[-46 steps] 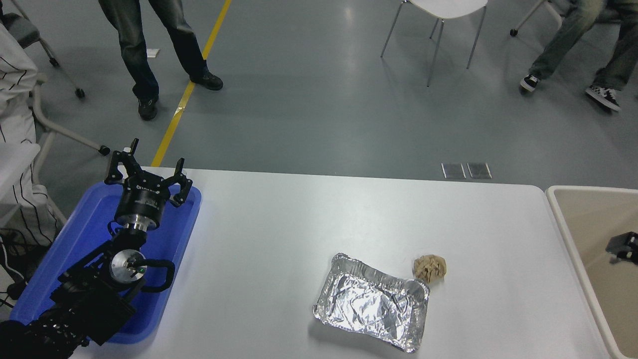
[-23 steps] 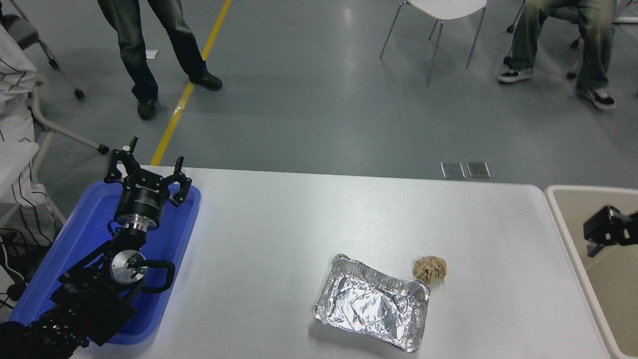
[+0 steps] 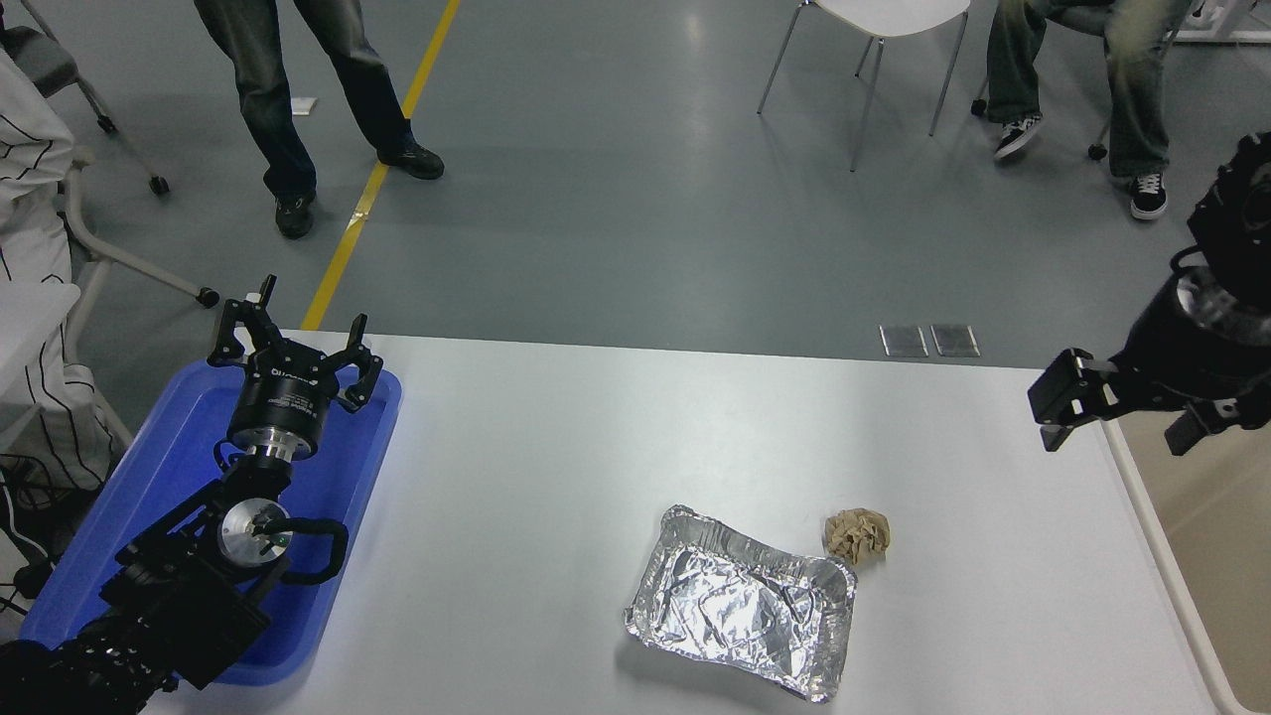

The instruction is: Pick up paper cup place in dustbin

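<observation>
The paper cup is not in view anywhere. The beige dustbin (image 3: 1168, 578) stands at the table's right end, partly cut off by the picture edge. My right gripper (image 3: 1117, 435) hangs over the table's right edge, just above the bin's far-left corner. Its fingers are spread and nothing shows between them. My left gripper (image 3: 298, 343) is parked at the lower left over the blue tray (image 3: 149, 477), open and empty.
A crinkled silver foil tray (image 3: 743, 616) lies at the front middle of the white table (image 3: 556, 467). A crumpled brown paper ball (image 3: 856, 534) lies just beyond its right corner. People stand and sit beyond the table, by a white chair (image 3: 874, 40).
My right gripper has come up out of the dustbin and moved left and higher, so it now hangs over the table's right edge. The seated person at the top right shifted their feet.
</observation>
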